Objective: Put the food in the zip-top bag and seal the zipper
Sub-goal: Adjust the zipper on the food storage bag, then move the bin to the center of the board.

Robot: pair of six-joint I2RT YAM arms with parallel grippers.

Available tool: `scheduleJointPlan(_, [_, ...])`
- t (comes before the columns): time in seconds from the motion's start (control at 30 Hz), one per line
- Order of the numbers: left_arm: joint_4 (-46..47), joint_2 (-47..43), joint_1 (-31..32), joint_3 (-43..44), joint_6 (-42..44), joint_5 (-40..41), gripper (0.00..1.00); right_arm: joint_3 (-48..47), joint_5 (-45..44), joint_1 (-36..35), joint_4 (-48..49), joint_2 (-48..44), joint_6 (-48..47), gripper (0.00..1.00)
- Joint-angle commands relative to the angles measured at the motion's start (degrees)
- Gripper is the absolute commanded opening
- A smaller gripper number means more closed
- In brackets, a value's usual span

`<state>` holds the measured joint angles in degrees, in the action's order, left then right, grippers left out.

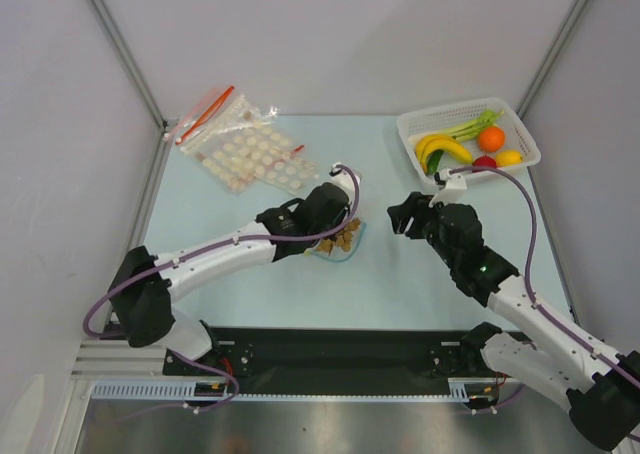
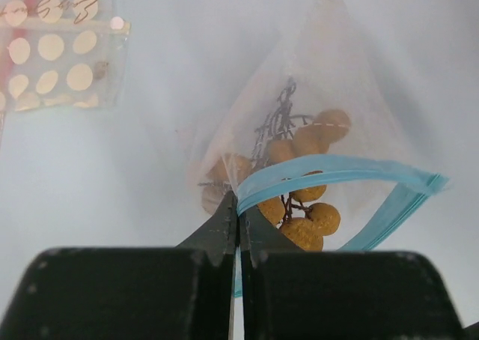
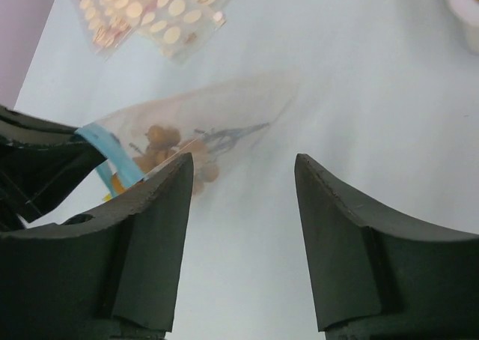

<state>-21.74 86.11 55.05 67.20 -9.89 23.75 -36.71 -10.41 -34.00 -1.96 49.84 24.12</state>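
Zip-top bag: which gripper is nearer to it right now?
Left. The left gripper is shut on the zipper of the zip-top bag; the right gripper is open, apart from it, to its right in the top view.

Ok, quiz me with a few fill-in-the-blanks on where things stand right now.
1. The left end effector is shut on the zipper, a strip coloured ____.
2. The right end effector is ____ and holds nothing.
3. The tan fruits lie ____ the bag.
4. The red fruit lies in the basket, not in the ____.
Missing words: blue; open; inside; bag.
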Motion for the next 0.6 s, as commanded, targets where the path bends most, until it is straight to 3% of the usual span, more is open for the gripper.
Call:
scheduleJointPlan(0.0, [1.2, -4.5, -1.9, -0.2, -4.1, -4.7, 0.0, -0.8, -5.8, 1.6, 2.2, -2.2, -1.1, 0.62])
scheduleJointPlan(0.23, [5.6, -9.1, -4.0, -5.1, -6.9, -5.2, 0.0, -6.3, -13.8, 10.0, -0.7, 4.4, 0.7, 0.63])
scheduleJointPlan(0.4, [7.4, -10.3, -4.2, -6.4, -8.0, -4.0, 0.0, -14.9, -6.3, 24.4, -3.1, 18.1, 5.1, 0.6])
scheduleJointPlan(0.57, [10.0, -13.3, -4.2, -8.9, -10.0, -5.1, 0.0, -25.4, -8.5, 28.0, -3.9, 30.0, 3.7, 0.57])
